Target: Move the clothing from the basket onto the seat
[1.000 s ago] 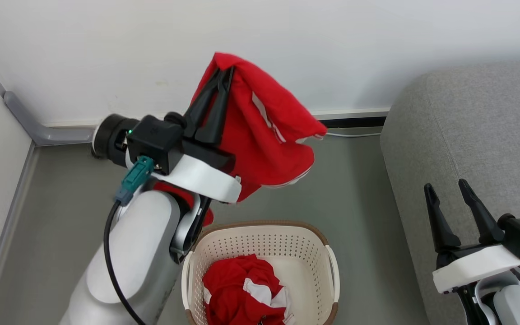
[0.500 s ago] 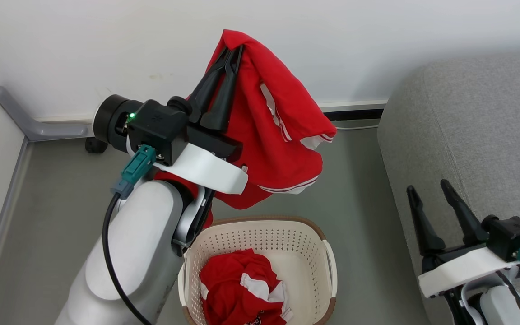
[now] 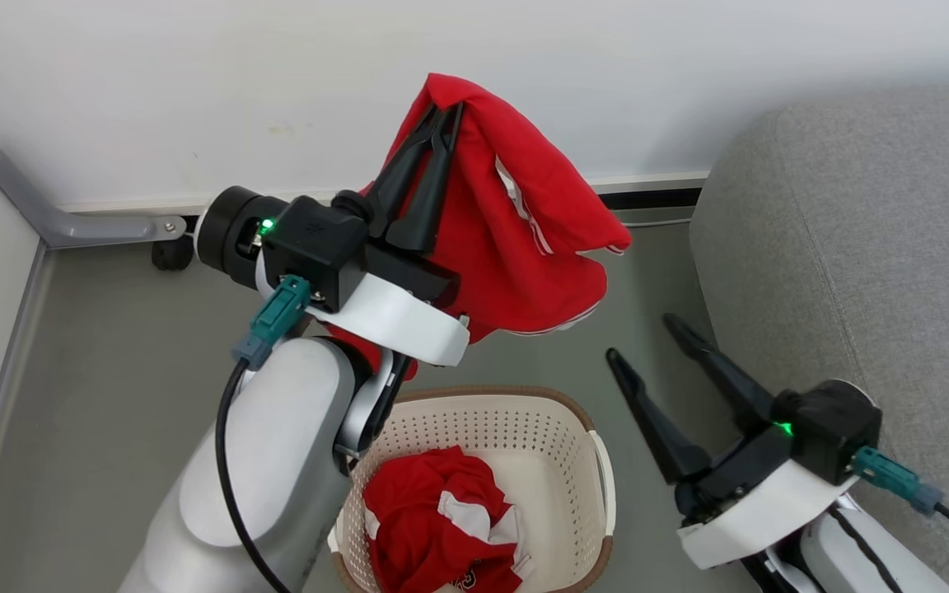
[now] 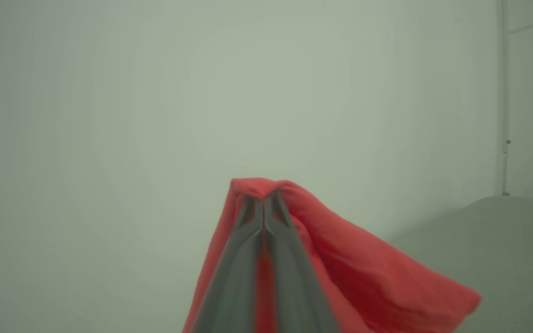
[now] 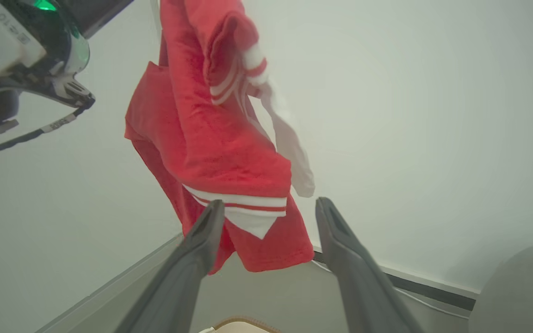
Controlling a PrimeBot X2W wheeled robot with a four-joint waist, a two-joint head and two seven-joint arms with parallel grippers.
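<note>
My left gripper [image 3: 444, 111] is shut on a bright red garment with white stripe trim [image 3: 524, 239], holding it high above the cream basket [image 3: 598, 486]. The cloth drapes down to the right of the fingers [image 4: 262, 203]. In the right wrist view the same hanging garment [image 5: 215, 148] fills the upper left. A second crumpled red and white garment [image 3: 441, 527] lies inside the basket. My right gripper [image 3: 643, 338] is open and empty, pointing up-left between the basket and the grey sofa [image 3: 870, 247]. Its fingertips [image 5: 213, 206] sit just below the hanging hem.
A white wall stands close behind, with a grey skirting pipe [image 3: 71, 222] and a small caster wheel [image 3: 170, 255] at the left corner. A white cable [image 3: 656, 221] runs along the wall base. Grey floor [image 3: 112, 395] surrounds the basket.
The right gripper has swung up and left, toward the hanging garment, and now tilts diagonally. The left gripper with the garment has shifted slightly right. The camera has also moved a little.
</note>
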